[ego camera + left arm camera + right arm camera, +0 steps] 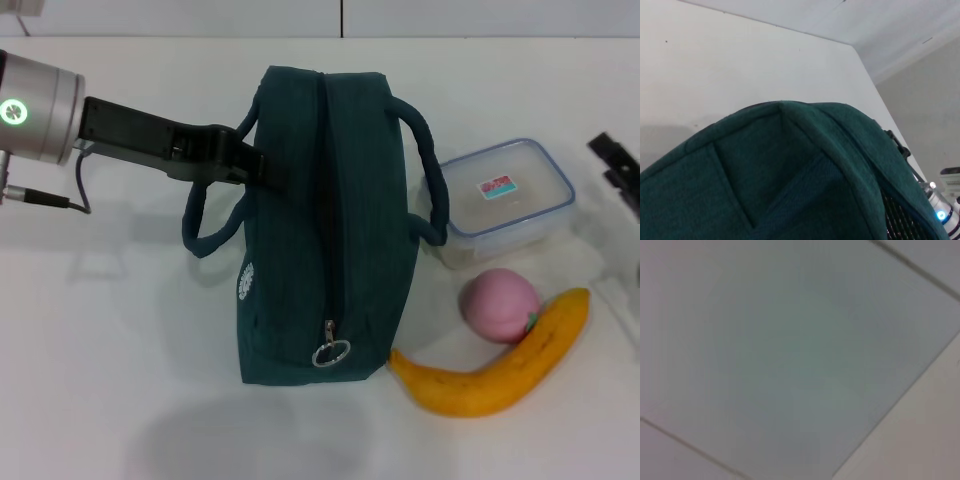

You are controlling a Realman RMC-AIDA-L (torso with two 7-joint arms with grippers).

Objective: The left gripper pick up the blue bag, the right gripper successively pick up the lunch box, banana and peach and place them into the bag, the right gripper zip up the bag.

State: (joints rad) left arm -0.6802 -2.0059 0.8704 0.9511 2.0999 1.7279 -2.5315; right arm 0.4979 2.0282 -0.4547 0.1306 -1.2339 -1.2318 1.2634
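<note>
Four task items sit on the white tabletop [120, 380], and none has been packed yet. Largest is the blue bag [325, 230], lying at the centre with its long zipper running down the top and undone, the ring pull [331, 353] at the near end; whatever is inside cannot be seen, and nothing shows that anything has gone in. Its two loop handles flop out to either side, which leaves the left one handy for the left claw [250, 165]. That claw reaches in from the robot's left and presses against the bag's far left flank just above the handle; its tips are lost against the dark fabric, so I cannot tell whether it is apart or clamped on cloth. The left wrist view is filled with the bag's fabric, which fits a claw right at the bag. To my eye the bag must be held open before anything can enter. The lunch box [508, 200] rests just beside the right handle, lid on; its contents are unclear. The banana [500, 365] curves near the bag's near right corner, touching the peach [498, 304] nestled in its bend. The right claw [620, 170] is moving at the right edge, only partly in view, its state not discernible.
</note>
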